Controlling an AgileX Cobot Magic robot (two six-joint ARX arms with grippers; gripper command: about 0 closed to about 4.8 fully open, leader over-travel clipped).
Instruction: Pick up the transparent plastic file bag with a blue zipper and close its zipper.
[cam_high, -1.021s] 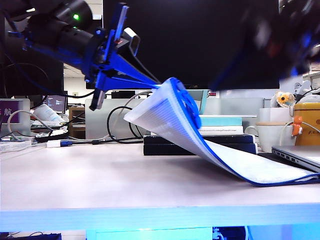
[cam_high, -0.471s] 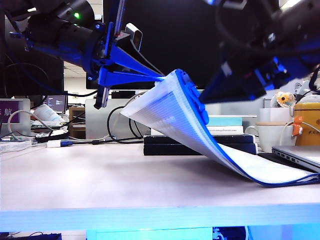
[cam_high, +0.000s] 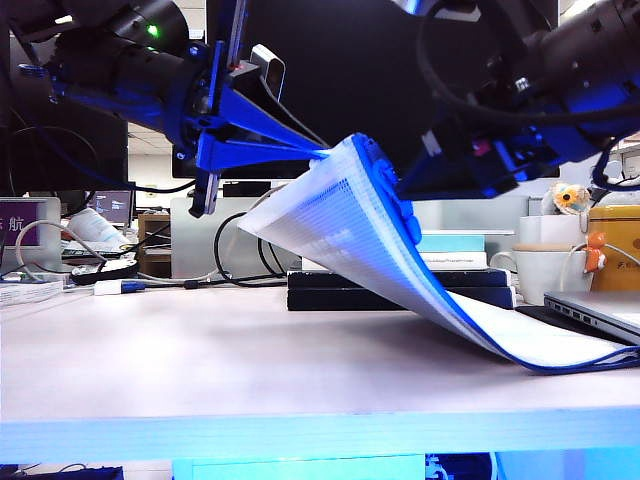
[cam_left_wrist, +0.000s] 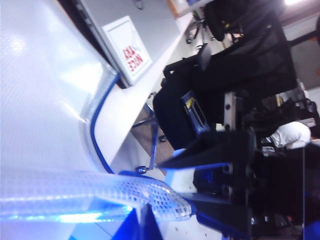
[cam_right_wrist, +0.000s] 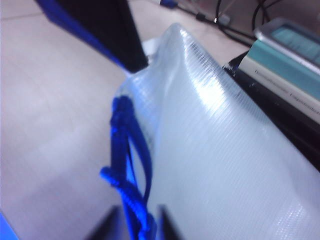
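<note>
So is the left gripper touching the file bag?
Touching: the exterior view shows the left gripper shut on the file bag's raised corner.

The left gripper (cam_high: 322, 153) reaches in from the upper left, its fingers pinched tight on the raised corner of the file bag (cam_high: 340, 225). The right gripper (cam_high: 400, 185) angles down from the upper right, its jaws straddling the zipper (cam_right_wrist: 131, 200) cord.

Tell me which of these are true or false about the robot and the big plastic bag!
1. The left gripper pinches the file bag and holds one end up. True.
2. The whole bag lies flat on the table. False: only its far end rests there.
3. The zipper is red. False: it is blue.
4. The right gripper is down by the zipper's blue cord. True.
</note>
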